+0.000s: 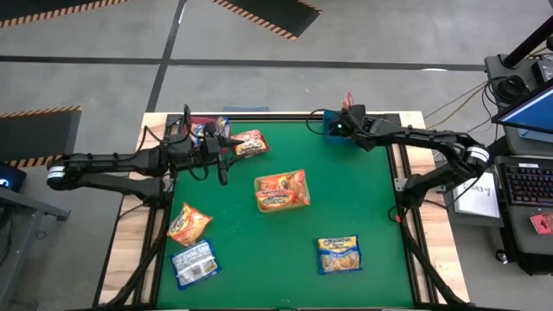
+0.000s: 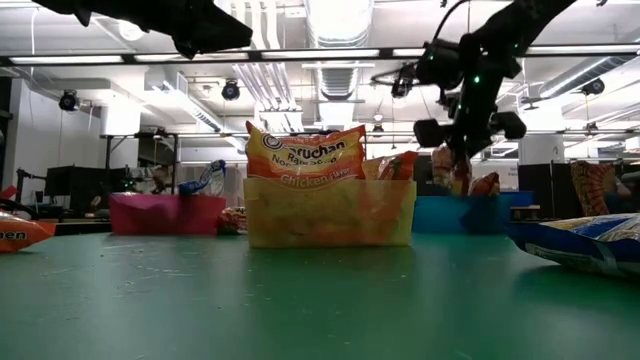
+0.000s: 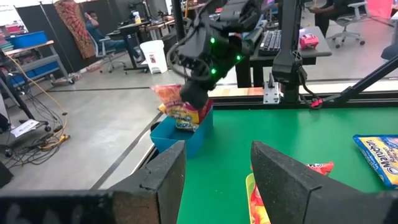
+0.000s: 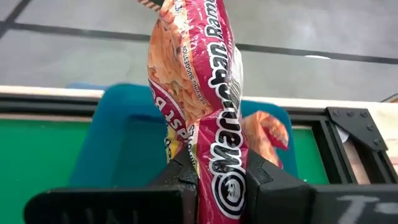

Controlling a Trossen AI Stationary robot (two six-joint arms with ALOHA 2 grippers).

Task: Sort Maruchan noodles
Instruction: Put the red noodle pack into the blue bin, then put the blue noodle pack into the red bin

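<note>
Release was best delayed until the red Maruchan packet (image 4: 214,118), pinched in the closed right gripper (image 4: 219,177) above the blue bin (image 1: 333,126) at the table's far right corner, was lowered inside, while the left gripper (image 3: 217,165) was held open near the far left.

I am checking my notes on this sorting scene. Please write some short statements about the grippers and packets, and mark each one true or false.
1. The right gripper holds a red packet above the blue bin. True.
2. The left gripper grips a packet. False: it is open and holds nothing.
3. Two blue-and-silver packets lie on the green mat. True: one near the left edge, another towards the right.
4. The blue bin stands at the mat's centre. False: it is at the far right corner.
</note>
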